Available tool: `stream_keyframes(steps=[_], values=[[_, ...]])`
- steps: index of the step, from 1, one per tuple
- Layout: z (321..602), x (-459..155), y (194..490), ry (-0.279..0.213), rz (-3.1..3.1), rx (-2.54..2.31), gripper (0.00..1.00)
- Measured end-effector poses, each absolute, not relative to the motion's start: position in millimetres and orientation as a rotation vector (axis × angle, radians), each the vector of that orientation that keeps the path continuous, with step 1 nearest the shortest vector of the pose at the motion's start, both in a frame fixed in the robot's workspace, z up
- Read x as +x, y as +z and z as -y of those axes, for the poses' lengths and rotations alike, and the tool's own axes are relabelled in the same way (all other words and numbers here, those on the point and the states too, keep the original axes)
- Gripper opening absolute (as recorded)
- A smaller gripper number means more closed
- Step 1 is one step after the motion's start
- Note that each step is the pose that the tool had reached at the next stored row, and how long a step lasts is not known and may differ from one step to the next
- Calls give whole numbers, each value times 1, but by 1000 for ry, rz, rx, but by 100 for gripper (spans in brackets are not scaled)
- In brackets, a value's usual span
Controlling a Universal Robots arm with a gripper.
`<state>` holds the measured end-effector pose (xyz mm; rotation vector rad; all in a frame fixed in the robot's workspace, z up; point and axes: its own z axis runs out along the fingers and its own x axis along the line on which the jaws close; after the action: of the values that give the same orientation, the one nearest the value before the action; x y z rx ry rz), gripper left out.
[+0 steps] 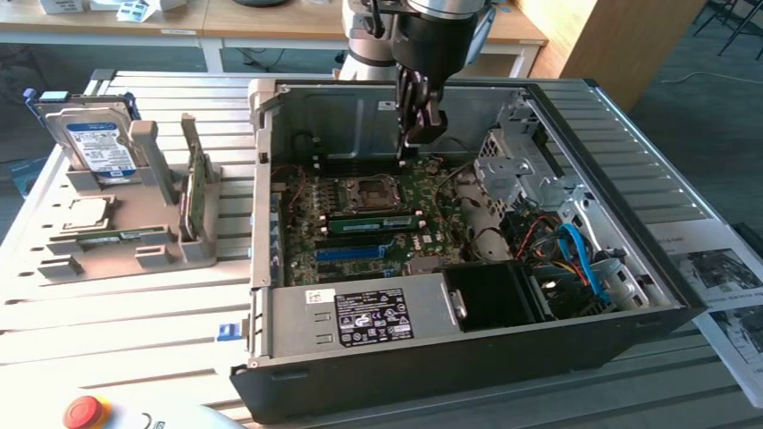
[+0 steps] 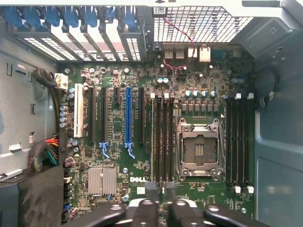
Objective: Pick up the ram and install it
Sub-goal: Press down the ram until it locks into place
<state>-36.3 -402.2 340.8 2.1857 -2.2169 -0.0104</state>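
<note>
A: Your gripper (image 1: 413, 143) hangs inside the open computer case (image 1: 477, 368), well above the motherboard (image 1: 310, 202) and toward the case's back wall.

B: In your wrist view its fingertips (image 2: 151, 187) stand apart with a gap between them. Nothing is pinched there. They line up over the memory slots (image 2: 162, 137) next to the CPU socket (image 2: 199, 149).

A: Your ram (image 1: 372, 222) stands on its long edge in a slot on the motherboard, just beside that socket. It sits below the gripper and does not touch it.

B: You also have a matching green stick (image 1: 120, 237) standing on its long edge in the grey holder (image 1: 71, 265). The holder is on the tabletop (image 1: 120, 332), to the exterior view's left of the case. A hard drive (image 1: 96, 143) stands upright at the holder's far end.
</note>
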Motion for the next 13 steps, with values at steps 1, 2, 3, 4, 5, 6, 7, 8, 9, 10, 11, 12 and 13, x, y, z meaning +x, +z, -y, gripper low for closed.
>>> stream_keyframes(steps=[1, 2, 3, 4, 5, 6, 7, 8, 9, 10, 11, 12, 13], values=[[402, -36, 341, -10, 2217, 2186, 17], [402, -36, 341, -10, 2217, 2186, 11], [402, -36, 341, -10, 2217, 2186, 11], [402, -36, 341, -10, 2217, 2186, 11], [402, -36, 341, -10, 2217, 2186, 11], [402, -36, 341, -10, 2217, 2186, 11], [402, -36, 341, -10, 2217, 2186, 11], [402, -36, 341, -10, 2217, 2186, 11], [402, -36, 341, -10, 2217, 2186, 11], [402, -36, 341, -10, 2217, 2186, 11], [402, -36, 341, -10, 2217, 2186, 11], [402, -36, 341, -10, 2217, 2186, 11], [402, -36, 341, -8, 2218, 2187, 11]])
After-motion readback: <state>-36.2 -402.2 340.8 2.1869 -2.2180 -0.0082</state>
